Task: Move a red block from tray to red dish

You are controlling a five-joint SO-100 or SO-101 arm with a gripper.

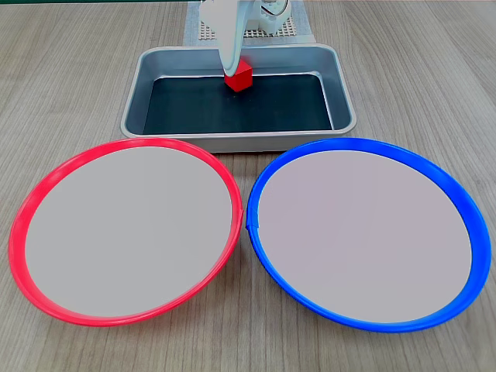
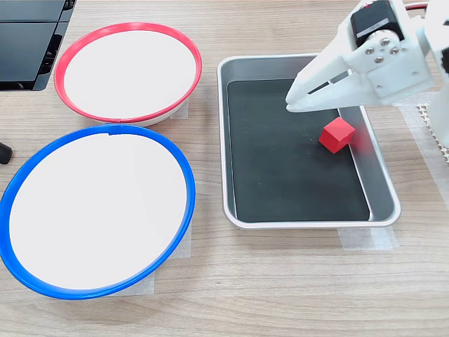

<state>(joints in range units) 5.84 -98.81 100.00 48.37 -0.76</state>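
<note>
Wood-grain tabletop (image 2: pixel 280 281) carries our tray (image 2: pixel 382 203), where the red block (image 2: pixel 336 134) lies near one rim; our gripper (image 2: pixel 291 104) hovers just above, clenched and empty, well apart from the red dish (image 2: pixel 59 67).

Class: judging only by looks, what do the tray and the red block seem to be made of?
The tray: likely metal with a dull brushed grey finish, its walls softly mirroring the red block; the dark bottom looks matte. The block: matte, evenly coloured, possibly painted wood, plastic or foam; the look leaves that open.
</note>
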